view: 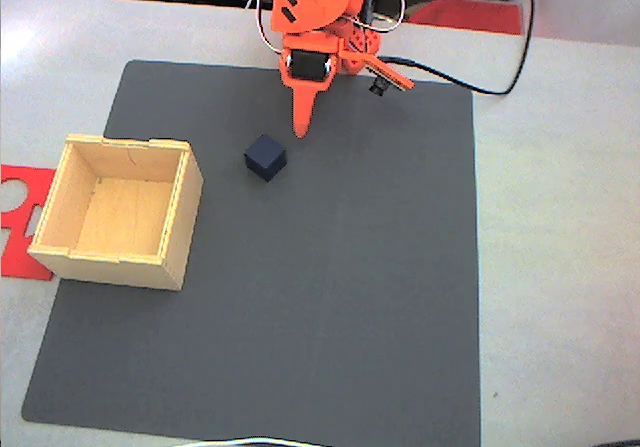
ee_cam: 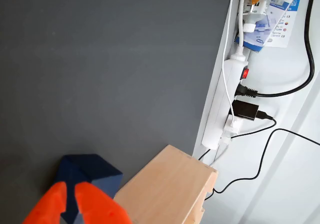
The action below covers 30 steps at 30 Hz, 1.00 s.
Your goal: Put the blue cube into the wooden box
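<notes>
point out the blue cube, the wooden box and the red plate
blue cube [view: 266,156], fixed view, on its top face
wooden box [view: 176,219], fixed view, on its right wall
red plate [view: 22,180], fixed view, on the part left of the box

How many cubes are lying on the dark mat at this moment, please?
1. The blue cube sits on the dark mat, right of the wooden box and just below the gripper in the fixed view.

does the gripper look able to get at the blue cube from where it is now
Probably yes: the gripper hangs just beyond the blue cube, which sits alone on the dark mat, apart from the wooden box, with nothing between.
</notes>
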Available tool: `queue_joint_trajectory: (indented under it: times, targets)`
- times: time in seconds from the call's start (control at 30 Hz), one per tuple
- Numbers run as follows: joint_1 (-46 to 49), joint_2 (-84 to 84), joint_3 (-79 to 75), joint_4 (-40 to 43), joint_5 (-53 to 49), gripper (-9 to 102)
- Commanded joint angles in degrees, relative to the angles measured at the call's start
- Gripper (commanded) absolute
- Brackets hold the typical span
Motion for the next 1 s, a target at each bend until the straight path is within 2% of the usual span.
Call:
queue_joint_trajectory:
  times: [0.0,0.83,0.97]
  targets:
    - [-3.4,0.9,0.1,-1.0,-3.3,0]
    - [-3.4,0.9,0.1,-0.9,-3.3,0]
    - [-3.0,0.9,0.1,-0.2,-7.0,11]
